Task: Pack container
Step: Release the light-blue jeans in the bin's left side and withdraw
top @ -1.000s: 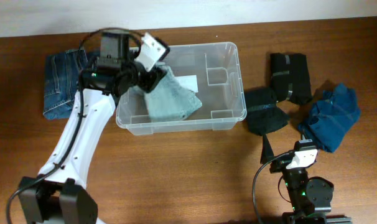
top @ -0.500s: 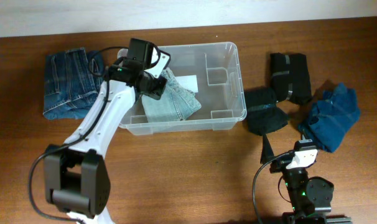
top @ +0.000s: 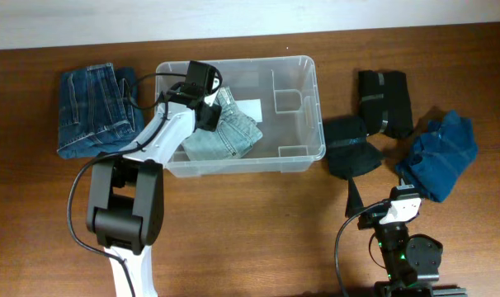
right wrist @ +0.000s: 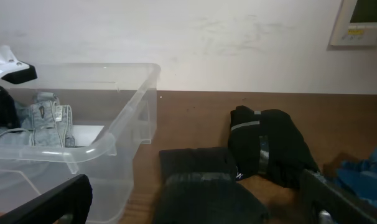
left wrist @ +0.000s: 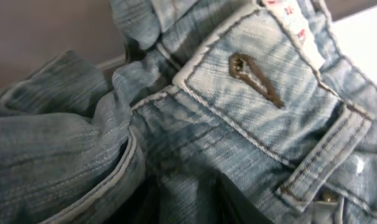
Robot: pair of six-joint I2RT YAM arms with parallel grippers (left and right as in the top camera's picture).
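The container (top: 318, 107) is a clear plastic tub at the middle back of the table; it also shows in the right wrist view (right wrist: 134, 102). Light blue jeans (top: 232, 136) lie crumpled in its left half, over a white label (top: 252, 107). My left gripper (top: 209, 106) is down inside the tub, shut on a fold of these jeans. In the left wrist view the jeans (left wrist: 257, 93) fill the frame, with denim between my left gripper's (left wrist: 188, 199) dark fingers. My right gripper (right wrist: 195, 199) is open and empty, low over the table's front right (top: 353, 198).
Folded dark blue jeans (top: 93, 111) lie left of the tub. Right of it lie two black garments (top: 384, 101) (top: 353, 148) and a blue garment (top: 441, 153). The tub's right half holds moulded ridges (top: 287, 99).
My left gripper has moved right and down into the tub with the light blue jeans, which now rest on its floor. The right arm has not moved.
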